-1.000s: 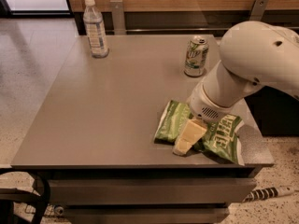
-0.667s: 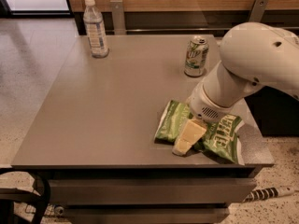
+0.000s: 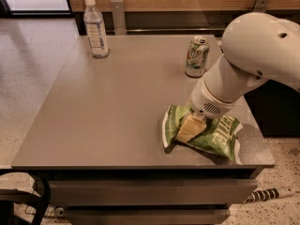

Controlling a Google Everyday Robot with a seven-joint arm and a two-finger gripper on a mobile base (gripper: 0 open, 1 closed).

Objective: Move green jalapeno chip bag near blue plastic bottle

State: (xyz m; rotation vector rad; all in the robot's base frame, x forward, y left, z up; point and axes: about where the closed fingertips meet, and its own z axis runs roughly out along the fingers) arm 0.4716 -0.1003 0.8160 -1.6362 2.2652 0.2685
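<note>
The green jalapeno chip bag (image 3: 215,136) lies crumpled on the front right of the grey table (image 3: 117,107), its left edge curled up. My gripper (image 3: 190,128) is down on the bag's left half, with the white arm (image 3: 253,55) reaching in from the right and hiding the bag's middle. The blue plastic bottle (image 3: 95,28), clear with a white cap and a pale label, stands upright at the table's far left corner, well away from the bag and the gripper.
A green-and-white soda can (image 3: 196,56) stands upright at the back right of the table, just behind the arm. A wooden wall with metal posts (image 3: 118,14) runs behind the table. The table's front edge is close to the bag.
</note>
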